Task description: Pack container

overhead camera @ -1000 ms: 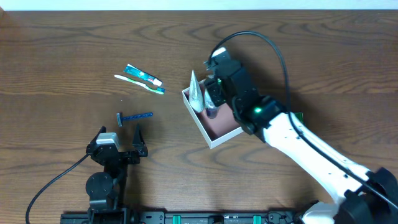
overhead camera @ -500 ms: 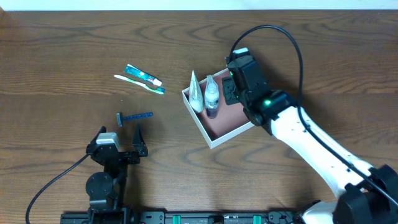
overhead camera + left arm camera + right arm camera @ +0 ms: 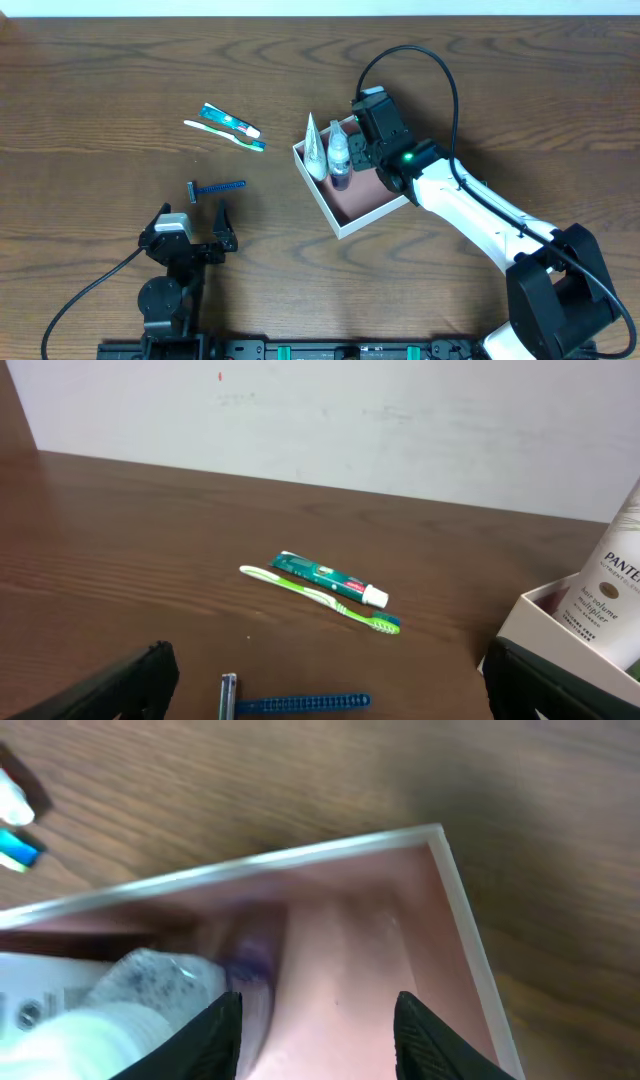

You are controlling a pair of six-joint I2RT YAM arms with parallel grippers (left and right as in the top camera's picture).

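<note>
Right of centre on worktop (image 3: 100,80), container (image 3: 362,203) holds Pantene tube (image 3: 315,148), small bottle (image 3: 341,156); right hand (image 3: 320,1038) over it, fingers apart. Toothpaste (image 3: 230,120), toothbrush (image 3: 224,134), razor (image 3: 217,187) lie unpacked; left hand (image 3: 197,222) idle, fingers spread.

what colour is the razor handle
The razor handle is blue, clearest in the left wrist view.

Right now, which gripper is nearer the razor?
Left. The left gripper sits close beside the razor; the right gripper is far off, over the container.
</note>
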